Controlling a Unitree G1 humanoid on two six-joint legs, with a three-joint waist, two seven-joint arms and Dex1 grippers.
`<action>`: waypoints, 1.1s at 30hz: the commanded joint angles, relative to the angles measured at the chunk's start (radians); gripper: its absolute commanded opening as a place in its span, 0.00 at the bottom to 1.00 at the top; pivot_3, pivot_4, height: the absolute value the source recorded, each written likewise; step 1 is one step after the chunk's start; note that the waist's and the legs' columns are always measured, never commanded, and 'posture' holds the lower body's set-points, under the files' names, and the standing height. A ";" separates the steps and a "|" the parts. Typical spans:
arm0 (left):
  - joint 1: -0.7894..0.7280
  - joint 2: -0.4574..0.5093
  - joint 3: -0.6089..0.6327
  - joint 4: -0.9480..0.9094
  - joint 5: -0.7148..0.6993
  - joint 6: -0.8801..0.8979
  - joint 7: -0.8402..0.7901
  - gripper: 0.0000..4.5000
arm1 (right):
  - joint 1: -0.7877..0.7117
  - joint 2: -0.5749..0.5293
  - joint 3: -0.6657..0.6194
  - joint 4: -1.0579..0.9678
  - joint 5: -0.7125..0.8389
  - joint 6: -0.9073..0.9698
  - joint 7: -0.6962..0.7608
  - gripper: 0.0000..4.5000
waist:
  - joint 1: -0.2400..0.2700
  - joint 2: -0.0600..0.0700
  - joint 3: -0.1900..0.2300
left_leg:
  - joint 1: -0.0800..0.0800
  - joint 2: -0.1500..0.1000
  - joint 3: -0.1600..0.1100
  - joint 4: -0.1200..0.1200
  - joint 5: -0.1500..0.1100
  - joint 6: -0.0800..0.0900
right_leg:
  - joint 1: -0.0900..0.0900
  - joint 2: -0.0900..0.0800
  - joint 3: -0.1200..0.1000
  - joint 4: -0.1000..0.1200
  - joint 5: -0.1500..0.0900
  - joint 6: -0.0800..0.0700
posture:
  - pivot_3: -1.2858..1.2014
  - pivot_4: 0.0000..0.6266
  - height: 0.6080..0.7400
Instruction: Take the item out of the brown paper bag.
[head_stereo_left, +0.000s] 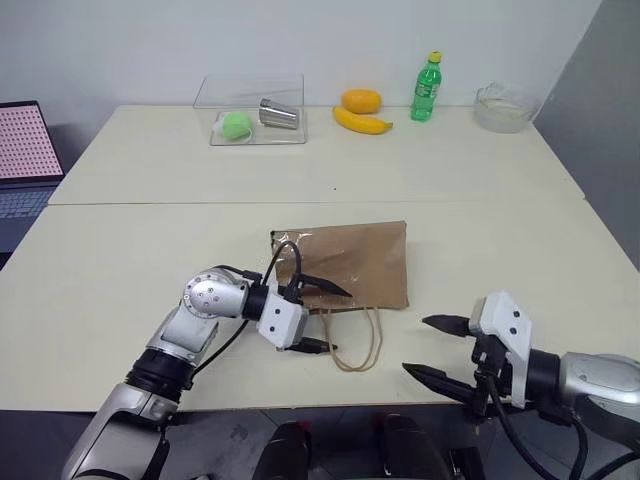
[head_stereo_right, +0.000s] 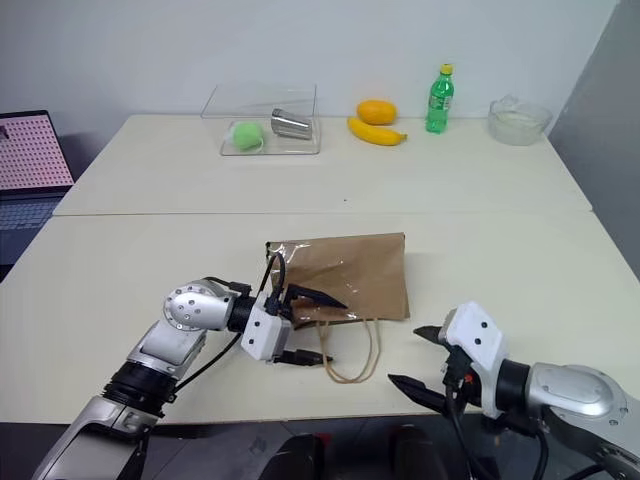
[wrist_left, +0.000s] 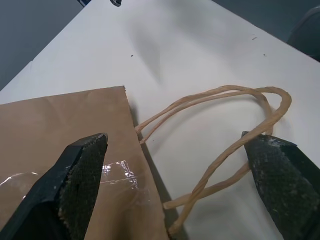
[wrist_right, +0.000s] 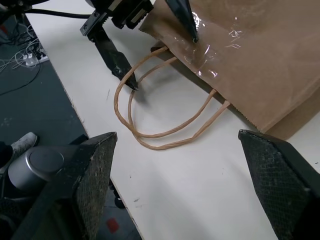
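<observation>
A: What sits at the far left?

B: A laptop (head_stereo_left: 22, 165) beside the pale desk (head_stereo_left: 150, 250). Further back on the desk stands a clear plastic tray (head_stereo_left: 252, 112) holding a green ball (head_stereo_left: 236, 125) and a metal cup (head_stereo_left: 280, 113).

A: And nearer, on that side?

B: The left hand (head_stereo_left: 325, 318) reaches across to the mouth of the brown paper bag (head_stereo_left: 350, 262), which lies flat near the desk's front edge. Its fingers are spread wide: one tip rests over the bag's edge by a strip of clear tape (wrist_left: 117, 170), the other is down at the looped handles (head_stereo_left: 358, 345), which trail toward the front edge.

A: Can you see the red item?

B: No; the bag lies flat and closed over whatever is inside.

A: Further right?

B: At the back, an orange fruit (head_stereo_left: 361, 100), a banana (head_stereo_left: 362, 122), a green bottle (head_stereo_left: 426, 88) and a clear bowl (head_stereo_left: 503, 108). Near the front edge, the right hand (head_stereo_left: 433, 348) hovers with fingers apart, holding nothing, just beside the handles.
</observation>
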 joint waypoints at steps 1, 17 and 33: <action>-0.018 -0.025 -0.019 0.000 -0.005 -0.026 0.014 1.00 | 0.013 -0.038 -0.021 -0.107 0.039 -0.058 -0.039 0.91 | 0.001 0.000 0.000 | 0.000 0.000 0.000 0.000 0.000 0.000 | 0.001 0.000 0.000 0.000 0.000 0.000 | 0.52 0.24 1.00; -0.059 -0.046 -0.024 -0.116 -0.117 0.221 0.000 0.33 | 0.055 -0.134 0.082 -0.107 0.009 -0.206 -0.114 0.92 | 0.000 0.000 0.000 | 0.002 0.000 -0.001 0.000 0.000 0.000 | 0.002 0.000 0.000 0.000 0.000 0.000 | 0.52 0.24 1.00; -0.165 -0.065 0.039 -0.163 -0.210 0.598 0.036 0.01 | -0.050 -0.133 0.147 -0.107 -0.065 -0.169 -0.026 0.92 | 0.000 0.000 0.000 | 0.009 0.000 -0.002 -0.001 0.000 0.000 | 0.011 0.000 -0.001 -0.003 -0.001 0.002 | 0.52 0.24 1.00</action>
